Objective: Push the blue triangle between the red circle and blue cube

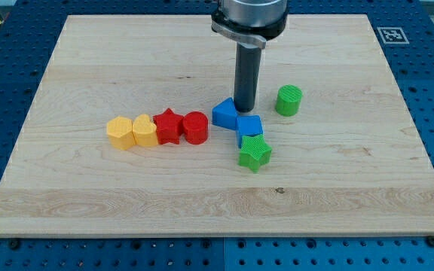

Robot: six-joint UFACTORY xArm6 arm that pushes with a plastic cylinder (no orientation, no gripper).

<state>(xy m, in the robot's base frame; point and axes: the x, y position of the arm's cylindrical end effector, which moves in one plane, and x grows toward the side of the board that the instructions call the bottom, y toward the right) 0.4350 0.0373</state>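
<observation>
Our blue triangle (224,113) sits right of the red circle (195,127), touching the blue cube (249,128). My tip (246,112), a bare rod gripping nothing, touches its right side; next we nudge it down-left into the gap.

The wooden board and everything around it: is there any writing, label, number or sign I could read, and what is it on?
No readable words, numbers or brand names anywhere in the camera view.
The only sign: a square black-and-white coded marker on the blue surface just outside the wooden board's corner at the view's top right; a pattern, not text.
The coloured blocks, such as the blue triangle, carry no markings, nor does my tip.
</observation>
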